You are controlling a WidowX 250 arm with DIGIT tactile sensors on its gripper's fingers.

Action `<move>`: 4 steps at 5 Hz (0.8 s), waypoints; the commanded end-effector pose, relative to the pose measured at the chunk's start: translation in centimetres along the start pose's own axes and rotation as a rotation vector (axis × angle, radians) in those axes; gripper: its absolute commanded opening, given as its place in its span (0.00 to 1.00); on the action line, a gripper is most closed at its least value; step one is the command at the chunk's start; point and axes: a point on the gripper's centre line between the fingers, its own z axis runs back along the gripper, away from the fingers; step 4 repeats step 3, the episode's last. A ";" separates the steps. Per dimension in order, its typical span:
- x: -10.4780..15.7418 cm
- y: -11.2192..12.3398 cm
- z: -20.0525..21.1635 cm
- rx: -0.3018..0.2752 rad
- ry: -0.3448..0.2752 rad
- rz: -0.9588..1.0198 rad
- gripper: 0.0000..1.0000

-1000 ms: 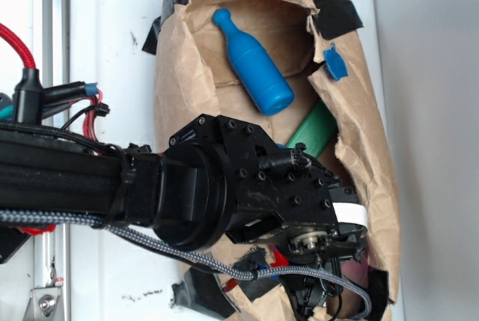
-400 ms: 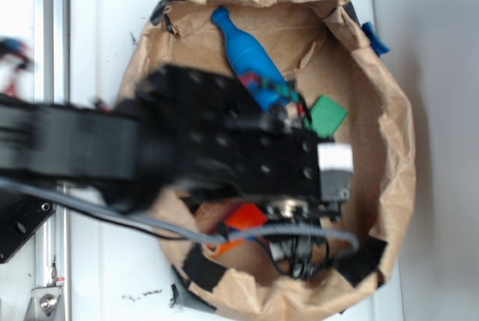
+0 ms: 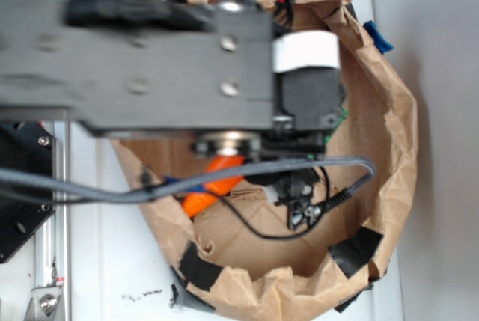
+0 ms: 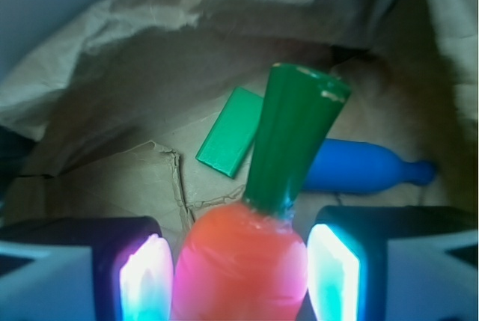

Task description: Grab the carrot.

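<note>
The white bench (image 3: 105, 246) carries a brown paper bag (image 3: 389, 149) with a crumpled, rolled-down rim patched with black tape (image 3: 355, 250) and blue tape (image 3: 376, 35). In the exterior view the black robot arm (image 3: 135, 59) reaches across the upper half of the bag and hides much of its inside; a grey braided cable (image 3: 150, 192) loops below the arm.

In the wrist view the gripper (image 4: 238, 272) is partly closed around the carrot (image 4: 247, 261), one lit pad (image 4: 146, 280) to each side of the orange body; whether the pads press on it cannot be told. The carrot stands tilted, its dark green top (image 4: 296, 138) pointing away from the camera and above the bag floor. In the exterior view only part of its orange body shows below the arm.

On the bag floor beyond the carrot lie a blue bottle (image 4: 359, 167) on its side and, to its left, a flat green block (image 4: 230, 132); the two are apart.
</note>
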 end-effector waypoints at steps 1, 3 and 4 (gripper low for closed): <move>1.1 1.1 7.0 0.007 -0.093 0.062 0.00; 1.0 0.7 6.2 0.051 -0.070 0.037 0.00; 1.0 0.7 6.2 0.051 -0.070 0.037 0.00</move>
